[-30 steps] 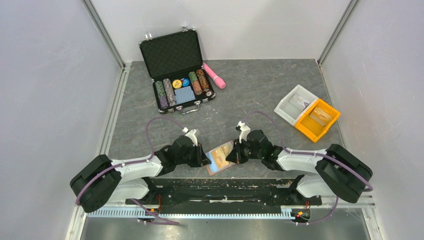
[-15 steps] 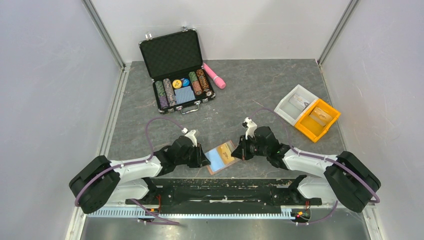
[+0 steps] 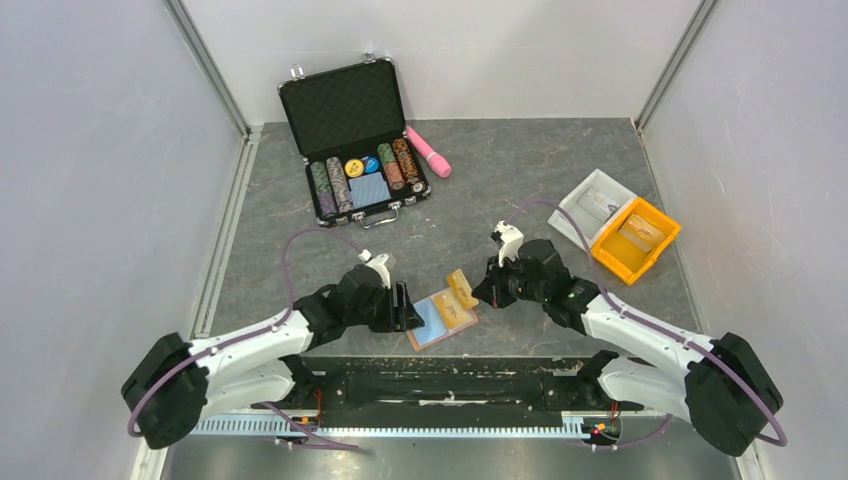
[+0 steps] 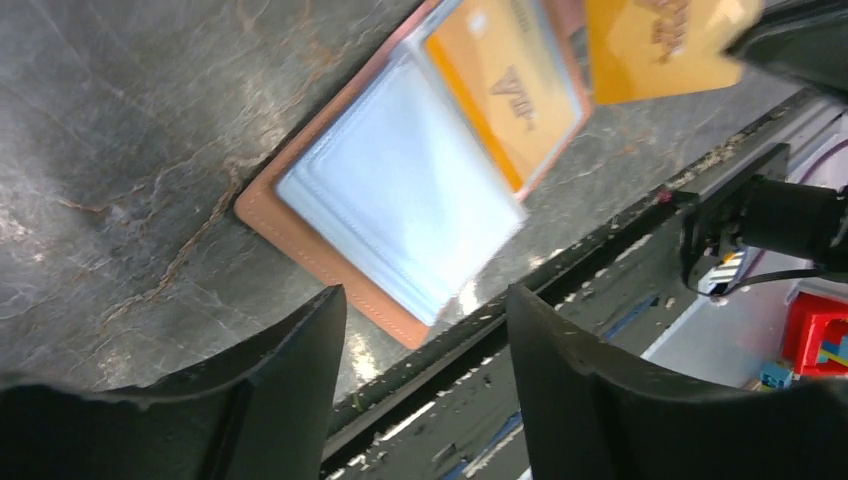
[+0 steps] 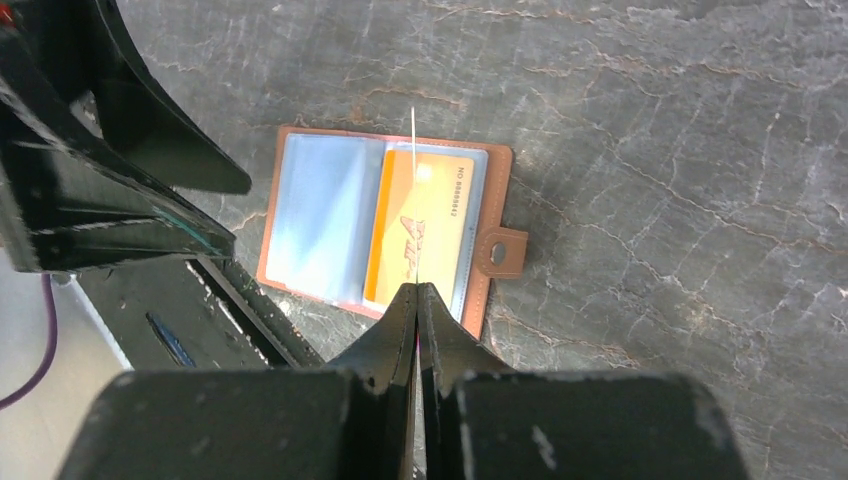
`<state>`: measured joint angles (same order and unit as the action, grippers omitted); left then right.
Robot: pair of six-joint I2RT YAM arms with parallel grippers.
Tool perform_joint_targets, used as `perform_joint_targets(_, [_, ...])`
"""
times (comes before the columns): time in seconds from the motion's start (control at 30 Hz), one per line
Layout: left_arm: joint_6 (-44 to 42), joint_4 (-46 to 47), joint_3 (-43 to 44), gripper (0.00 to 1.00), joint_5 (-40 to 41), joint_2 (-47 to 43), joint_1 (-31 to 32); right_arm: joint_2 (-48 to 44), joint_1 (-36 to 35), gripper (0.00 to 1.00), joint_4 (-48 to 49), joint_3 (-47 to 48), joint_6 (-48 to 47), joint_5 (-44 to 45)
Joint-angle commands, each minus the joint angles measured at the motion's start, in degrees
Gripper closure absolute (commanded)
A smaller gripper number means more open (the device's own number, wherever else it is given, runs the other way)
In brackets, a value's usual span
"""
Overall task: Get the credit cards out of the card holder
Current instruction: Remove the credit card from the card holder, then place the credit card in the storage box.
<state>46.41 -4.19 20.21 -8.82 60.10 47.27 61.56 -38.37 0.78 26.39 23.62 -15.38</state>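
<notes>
Right hand (image 5: 417, 298) clamped on one orange card (image 3: 461, 289), held above the bench (image 3: 520, 180) and clear of the holder (image 3: 432, 322), just beyond its far-right end. The card sticks straight out from the fingers toward the left arm. The right wrist view sees it edge-on, so its faces are upright rather than flat. Left hand (image 3: 405, 308) spread wide, gripping nothing, at the holder's near-left end. Probably placed to steady the holder during pulls, but contact cannot be confirmed. Holder lies open and flat near the bench's near edge, between the two hands. Long axis runs near-left to far-right, tab (image 5: 500, 252) toward the right arm. A second orange card (image 5: 440, 230) sits in the tab-side pocket, long axis across the holder's. Judged: one card out, at least one left.
</notes>
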Motion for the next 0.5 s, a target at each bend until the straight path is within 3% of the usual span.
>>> perform_joint_targets(0.0, [-4.00,-9.05,7.43,0.29,2.40,-5.85,0.02,-1.06,0.14,1.00,-5.03,3.94,-7.31,-5.57])
perform_joint_targets(0.2, [-10.17,-14.43,12.92,0.17,1.24,-11.08,0.02,0.27,0.06,1.00,-6.46,4.20,-12.03,-16.73])
perform_joint_targets(0.47, [-10.36,-9.49,12.98,0.18,-8.39,-8.32,0.02,0.70,-0.04,1.00,3.42,0.13,-7.96,-30.21])
